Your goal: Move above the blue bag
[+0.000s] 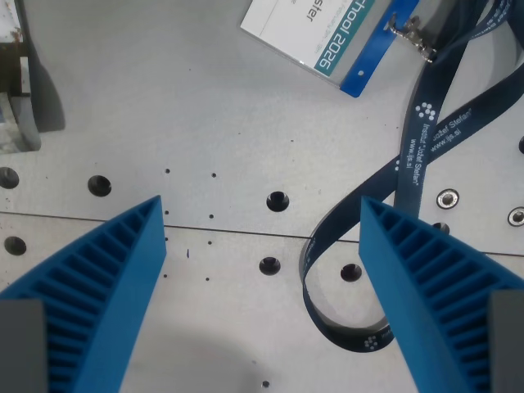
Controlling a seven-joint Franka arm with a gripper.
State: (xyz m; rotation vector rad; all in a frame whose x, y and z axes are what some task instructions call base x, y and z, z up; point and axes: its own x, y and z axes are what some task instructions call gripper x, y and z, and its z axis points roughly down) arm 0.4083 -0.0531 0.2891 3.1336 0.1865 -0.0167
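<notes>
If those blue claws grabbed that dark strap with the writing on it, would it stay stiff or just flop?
Probably flop: the lanyard lies in a loose loop and curves across the table, so it looks like soft ribbon. It seems thin and flat, likely light. The badge clipped on would probably dangle. The gripper is open.

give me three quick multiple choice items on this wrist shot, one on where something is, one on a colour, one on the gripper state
1. Where is the badge card?
A. top of the view
B. bottom left
C. between the fingers

2. What colour is the lanyard?
A. red
B. dark blue
C. yellow

3. How does the gripper stand?
A. shut on the lanyard
B. shut on nothing
C. open

Answers:
1 A, it lies along the top edge.
2 B, a navy strap with white print.
3 C, the blue fingers stand wide apart over bare table.
</notes>
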